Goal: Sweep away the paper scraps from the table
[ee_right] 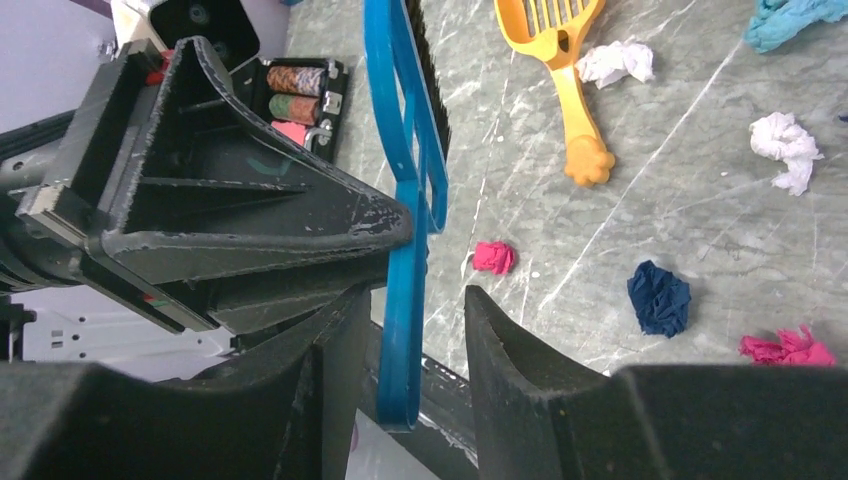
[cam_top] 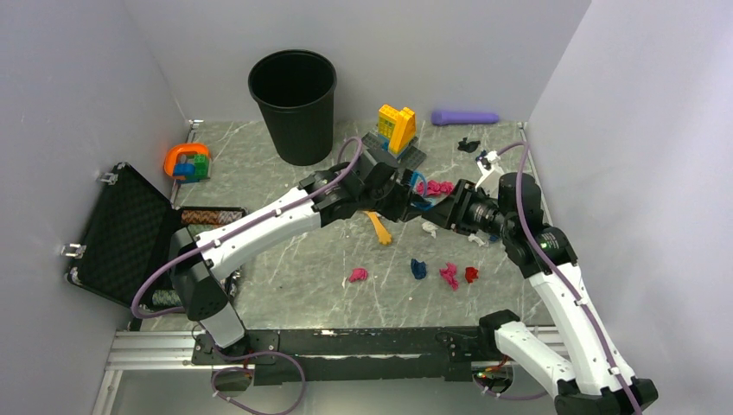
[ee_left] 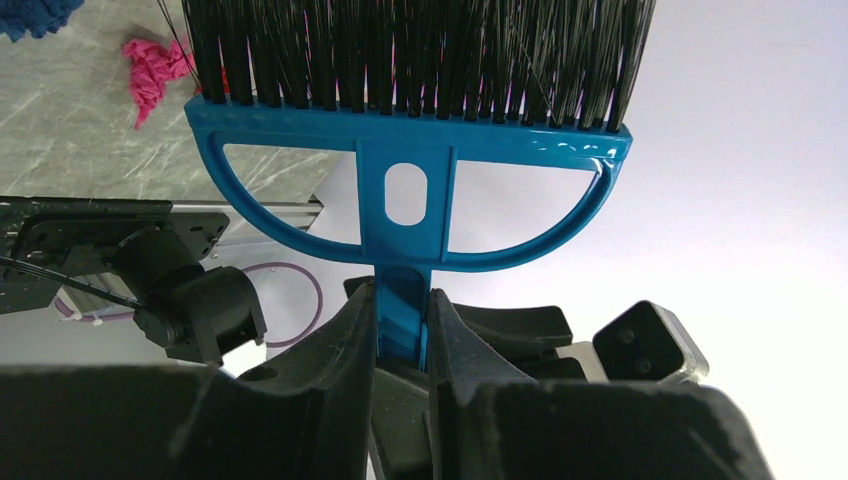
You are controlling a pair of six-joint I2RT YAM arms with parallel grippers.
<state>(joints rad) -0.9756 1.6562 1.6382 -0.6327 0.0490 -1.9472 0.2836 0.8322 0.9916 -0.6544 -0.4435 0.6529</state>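
A blue brush (ee_left: pixel 405 190) with black bristles hangs above the table (cam_top: pixel 285 277). My left gripper (ee_left: pixel 403 320) is shut on its short handle stem. My right gripper (ee_right: pixel 415 300) is open, its jaws on either side of the brush's handle end, with a gap still showing on the right side. The two grippers meet over the table's middle (cam_top: pixel 418 205). Paper scraps lie below: pink (cam_top: pixel 357 275), dark blue (cam_top: pixel 418 269), pink (cam_top: pixel 449 275) and red (cam_top: pixel 471 274). In the right wrist view I see a pink wad (ee_right: pixel 493 257), a dark blue wad (ee_right: pixel 659 297) and white wads (ee_right: pixel 785 148).
A yellow scoop (cam_top: pixel 379 228) lies under the arms. A black bin (cam_top: pixel 293 104) stands at the back, with the yellow-and-orange brick build (cam_top: pixel 397 128) and a purple stick (cam_top: pixel 464 117) to its right. An open black case (cam_top: pixel 130 232) with poker chips (cam_top: pixel 210 216) sits at the left.
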